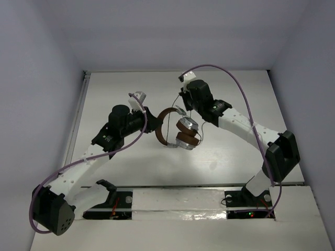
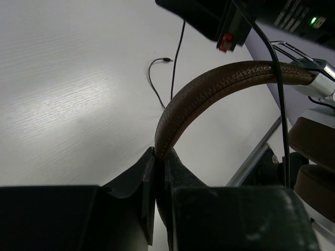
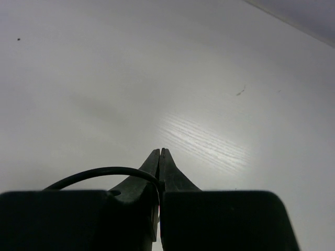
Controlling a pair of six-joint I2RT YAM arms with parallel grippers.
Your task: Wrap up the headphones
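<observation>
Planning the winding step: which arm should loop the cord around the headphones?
Right. The right pincer pinches the black cord, while the left pincer is clamped on the headband, holding the headphones.

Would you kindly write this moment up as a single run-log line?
left end effector: shut on headphones headband | right end effector: shut on cord | headphones: held above table

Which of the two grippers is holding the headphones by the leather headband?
The left gripper: its jaws are shut on the headphones at the brown headband. The right gripper pinches only the thin black cord.
</observation>
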